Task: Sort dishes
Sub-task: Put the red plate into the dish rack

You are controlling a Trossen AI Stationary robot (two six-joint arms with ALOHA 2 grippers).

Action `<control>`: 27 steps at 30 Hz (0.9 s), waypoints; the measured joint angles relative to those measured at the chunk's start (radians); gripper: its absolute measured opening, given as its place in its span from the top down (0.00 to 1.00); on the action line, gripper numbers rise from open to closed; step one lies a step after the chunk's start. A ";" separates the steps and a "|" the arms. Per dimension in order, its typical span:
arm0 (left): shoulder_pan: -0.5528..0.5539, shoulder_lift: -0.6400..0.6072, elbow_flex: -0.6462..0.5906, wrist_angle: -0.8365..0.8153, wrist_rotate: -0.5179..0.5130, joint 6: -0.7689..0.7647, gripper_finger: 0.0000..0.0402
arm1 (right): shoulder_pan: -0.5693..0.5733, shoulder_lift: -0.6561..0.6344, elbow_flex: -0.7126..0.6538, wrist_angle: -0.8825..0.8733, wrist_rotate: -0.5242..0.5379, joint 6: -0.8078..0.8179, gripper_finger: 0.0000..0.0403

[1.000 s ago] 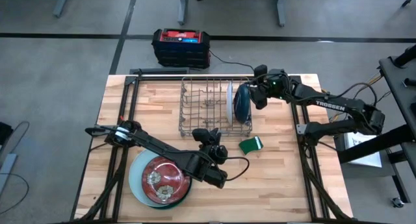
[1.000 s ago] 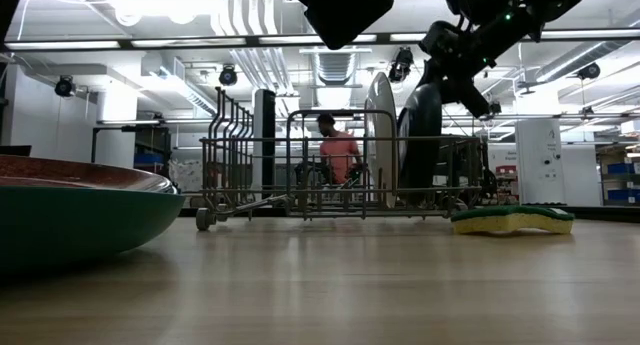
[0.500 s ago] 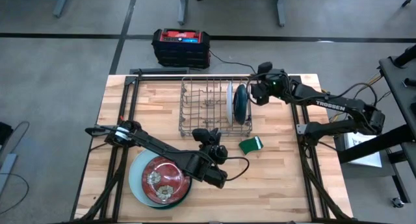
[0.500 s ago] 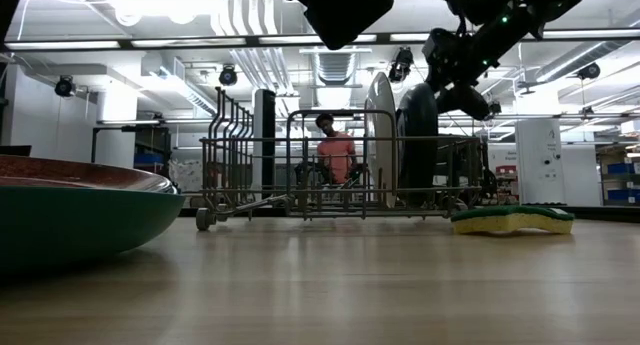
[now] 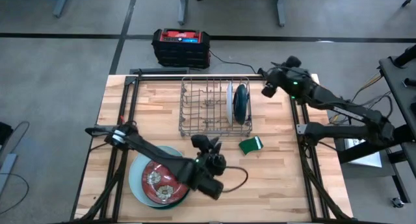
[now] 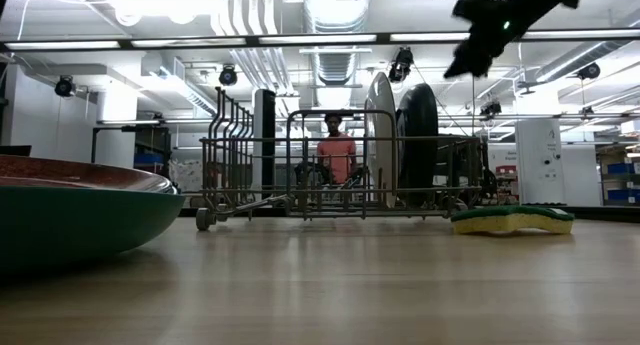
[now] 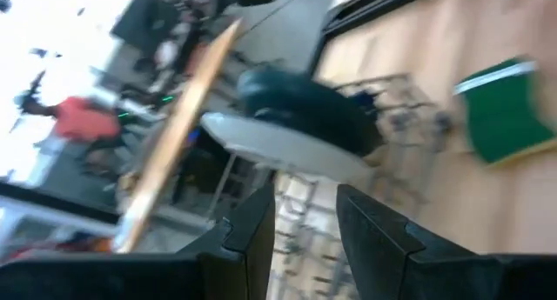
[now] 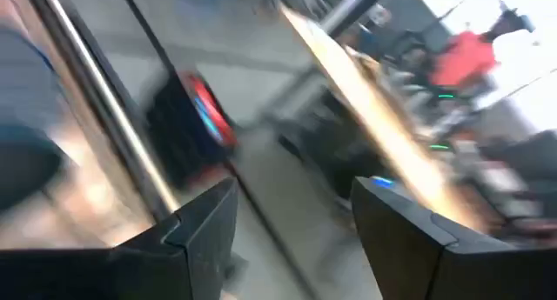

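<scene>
The writing on the right arm reads TROSSEN. Seen from above, the right gripper hangs with its fingers spread and empty beside the wire rack, where a dark teal plate and a thin white plate stand on edge. The left gripper, fingers apart and empty, hovers near the dark red plate nested in the pale plate. The table-level camera shows a person behind the rack and the sponge's yellow underside.

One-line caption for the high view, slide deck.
Right gripper open beside the rack, dark teal plate slotted upright next to the white plate.
</scene>
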 joint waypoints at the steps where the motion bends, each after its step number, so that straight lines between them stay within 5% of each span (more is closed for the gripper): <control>1: -0.014 0.000 0.037 -0.027 0.029 -0.004 0.71 | -0.001 -0.028 0.000 -0.011 -0.059 0.052 0.47; 5: -0.060 0.000 0.199 -0.153 0.199 -0.069 0.71 | 0.001 -0.122 0.000 -0.038 -0.329 0.250 0.51; 9: -0.099 -0.002 0.344 -0.422 0.344 -0.297 0.71 | 0.000 -0.180 0.000 -0.053 -0.622 0.375 0.54; 12: -0.132 -0.041 0.309 -0.439 0.415 -0.372 0.71 | 0.002 -0.192 0.000 -0.065 -0.772 0.402 0.56; 27: -0.293 -0.121 -0.031 -0.455 0.688 -0.883 0.71 | 0.018 -0.193 0.000 -0.120 -0.790 0.378 0.62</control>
